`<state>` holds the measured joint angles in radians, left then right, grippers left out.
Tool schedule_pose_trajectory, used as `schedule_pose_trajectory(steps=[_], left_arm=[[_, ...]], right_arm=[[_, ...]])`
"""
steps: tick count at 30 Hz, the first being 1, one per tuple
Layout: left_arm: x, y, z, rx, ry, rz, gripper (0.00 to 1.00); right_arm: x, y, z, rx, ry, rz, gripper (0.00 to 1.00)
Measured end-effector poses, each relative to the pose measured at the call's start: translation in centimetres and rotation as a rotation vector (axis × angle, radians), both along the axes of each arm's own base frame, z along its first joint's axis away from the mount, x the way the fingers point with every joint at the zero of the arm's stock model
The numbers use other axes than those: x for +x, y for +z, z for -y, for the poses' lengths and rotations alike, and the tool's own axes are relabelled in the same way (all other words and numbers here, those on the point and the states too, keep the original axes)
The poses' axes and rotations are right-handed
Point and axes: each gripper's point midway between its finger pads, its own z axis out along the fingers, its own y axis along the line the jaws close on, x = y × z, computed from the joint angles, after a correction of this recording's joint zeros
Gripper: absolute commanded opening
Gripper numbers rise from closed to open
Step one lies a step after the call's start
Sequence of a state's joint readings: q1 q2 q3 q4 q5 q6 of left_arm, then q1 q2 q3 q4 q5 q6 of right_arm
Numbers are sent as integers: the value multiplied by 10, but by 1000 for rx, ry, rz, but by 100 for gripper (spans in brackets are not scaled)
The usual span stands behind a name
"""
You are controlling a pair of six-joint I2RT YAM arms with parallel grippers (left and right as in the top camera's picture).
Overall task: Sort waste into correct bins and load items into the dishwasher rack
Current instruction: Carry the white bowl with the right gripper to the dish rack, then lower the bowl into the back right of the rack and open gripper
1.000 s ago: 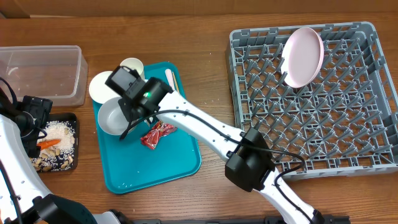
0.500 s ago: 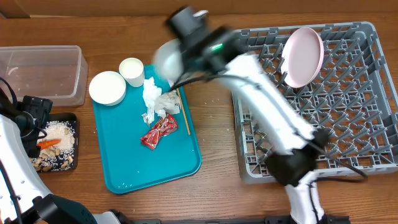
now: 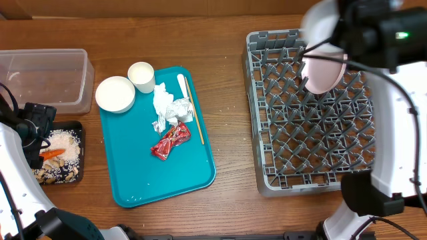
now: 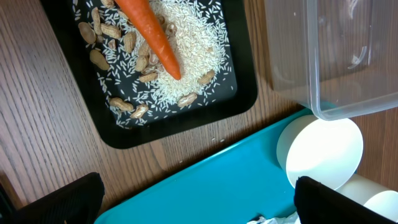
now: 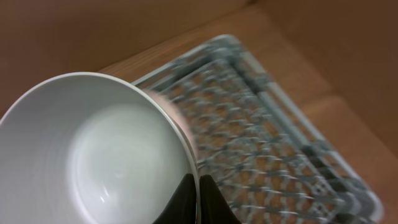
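**A:** What are you carrying, and where is it?

**B:** Your right hand [image 5: 198, 186] is clamped on the rim of a white bowl [image 5: 93, 149], fingers drawn together with only the thin wall between them. The bowl hangs above the back edge of the rack [image 3: 313, 133], just beside the plate [image 3: 325, 70] that leans among the rack's pegs.

**A:** How will it handle?

**B:** I'd judge it stiff, smooth and fairly light, and liable to chip if it knocks the plate. A pinch on the rim lets it swing, and the glossy wall could slip if you jolt it. So tilt it slowly and lower it between pegs clear of the plate. The rim is the sensible place to hold it.

**A:** And your other hand?

**B:** Your left hand [image 4: 199, 205] is spread wide and holds nothing. It hovers well away from the rack, beyond the teal tray [image 3: 147, 180], near the black tray [image 4: 242, 93] with the rice, nuts and carrot [image 4: 152, 34].

**A:** What is not yet in the rack?

**B:** On the teal tray beside the rack are a second bowl [image 3: 115, 93], the cup [image 3: 141, 75] and the fork [image 3: 183, 90]. The napkins [image 3: 167, 107] and wrapper [image 3: 170, 141] lie there too, soft and light.
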<state>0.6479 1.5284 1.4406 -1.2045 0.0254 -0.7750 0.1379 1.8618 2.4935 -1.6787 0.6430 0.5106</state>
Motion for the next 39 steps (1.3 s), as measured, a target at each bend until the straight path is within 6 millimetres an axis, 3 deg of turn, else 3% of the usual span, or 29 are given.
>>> schedule_pose_trajectory(steps=[7, 12, 16, 21, 28, 39], left_arm=[[0, 0, 0, 0, 0, 0, 100], [0, 0, 0, 0, 0, 0, 100], [0, 0, 0, 0, 0, 0, 100], [0, 0, 0, 0, 0, 0, 100], [0, 0, 0, 0, 0, 0, 100], [0, 0, 0, 0, 0, 0, 100]], right_arm=[[-12, 3, 94, -47, -319, 73, 4], [-9, -19, 144, -78, -463, 85, 4], [-4, -49, 170, -131, -510, 46, 4], [9, -97, 184, -221, -470, -56, 4], [11, -157, 196, -379, -424, -183, 4], [9, -201, 199, -514, -276, -366, 4]])
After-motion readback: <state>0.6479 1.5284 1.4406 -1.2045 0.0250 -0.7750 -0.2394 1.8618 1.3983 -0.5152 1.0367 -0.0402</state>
